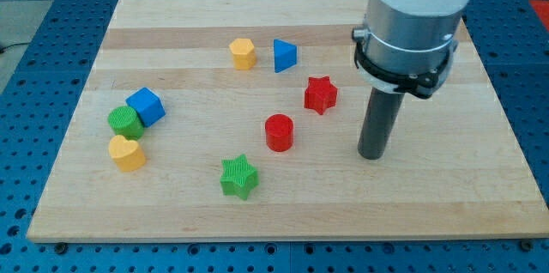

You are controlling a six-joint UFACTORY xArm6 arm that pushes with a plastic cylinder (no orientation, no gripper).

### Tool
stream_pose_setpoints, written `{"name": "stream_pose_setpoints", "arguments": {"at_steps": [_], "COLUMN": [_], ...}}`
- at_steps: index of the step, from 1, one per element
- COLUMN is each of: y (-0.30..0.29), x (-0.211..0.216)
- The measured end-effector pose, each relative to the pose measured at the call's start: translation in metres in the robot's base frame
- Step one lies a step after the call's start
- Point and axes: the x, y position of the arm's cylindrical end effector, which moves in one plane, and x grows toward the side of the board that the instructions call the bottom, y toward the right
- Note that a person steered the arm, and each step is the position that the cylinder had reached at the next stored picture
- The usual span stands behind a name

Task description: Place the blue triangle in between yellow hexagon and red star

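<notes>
The blue triangle [284, 55] lies near the board's top middle, just right of the yellow hexagon [243, 53]. The red star [321, 95] lies below and right of the triangle. My tip [371, 154] rests on the board to the right of the red star and lower, well apart from the star and the triangle. The arm's wide grey body [410, 15] hangs above it at the view's upper right.
A red cylinder [279, 131] lies below the red star and a green star [238, 176] lower still. At the view's left a blue cube [146, 106], a green block [125, 122] and a yellow heart [127, 153] cluster together. The wooden board [463, 196] sits on a blue perforated table.
</notes>
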Motion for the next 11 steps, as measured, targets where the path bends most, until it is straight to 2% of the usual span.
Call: {"name": "stream_pose_setpoints", "arguments": {"at_steps": [9,10,11], "y": [0.083,0.070,-0.014], "x": [0.010,-0.015,-0.055]}}
